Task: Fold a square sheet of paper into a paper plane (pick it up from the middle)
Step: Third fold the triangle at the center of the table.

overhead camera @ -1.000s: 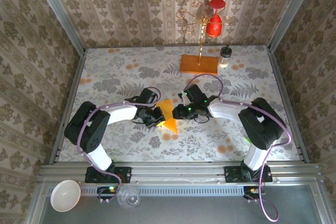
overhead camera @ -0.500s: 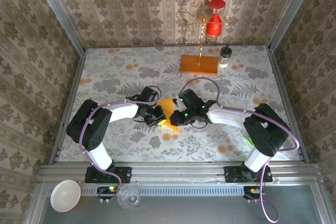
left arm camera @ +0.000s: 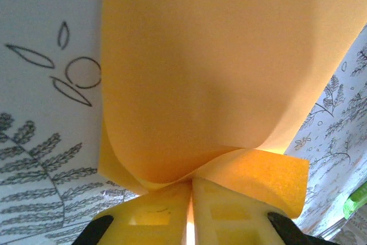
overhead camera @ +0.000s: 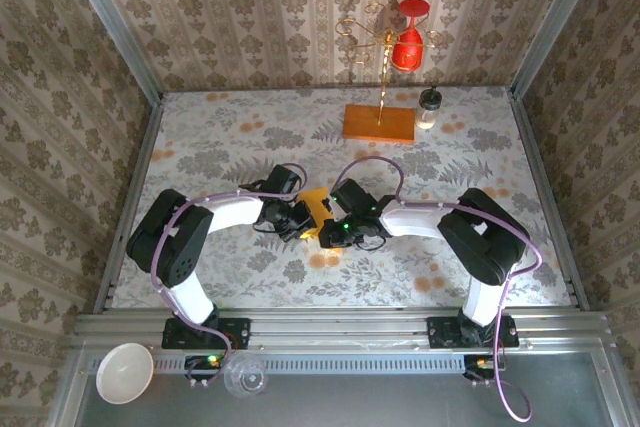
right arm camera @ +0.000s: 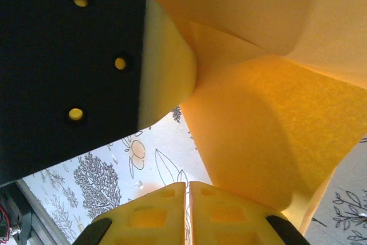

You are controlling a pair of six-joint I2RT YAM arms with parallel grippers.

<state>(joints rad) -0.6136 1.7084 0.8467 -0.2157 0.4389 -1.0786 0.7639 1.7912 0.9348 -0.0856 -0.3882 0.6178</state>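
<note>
The square sheet of paper (overhead camera: 316, 205) is orange-yellow and held curled just above the table's middle. My left gripper (overhead camera: 303, 222) is shut on it: in the left wrist view the sheet (left arm camera: 218, 73) comes out of the slit at the left gripper (left arm camera: 191, 183) and bows upward. My right gripper (overhead camera: 333, 232) meets it from the right. In the right wrist view the right gripper (right arm camera: 187, 185) is shut, the table's pattern shows through its slit, and the sheet (right arm camera: 264, 130) lies just past the right fingertip. The left gripper's finger (right arm camera: 166, 67) presses the sheet's upper part. A paper plane is out of view.
A brown-orange wooden block (overhead camera: 379, 123) with a gold wire stand and a red hanging ornament (overhead camera: 407, 47) stands at the back, a small bottle (overhead camera: 429, 107) beside it. A white bowl (overhead camera: 124, 373) and a clear cup (overhead camera: 245, 377) sit on the near rail. Patterned walls enclose the table.
The right gripper has moved left up to the sheet and its jaws have closed. The sheet is more hidden by the right gripper. The left gripper has kept its hold.
</note>
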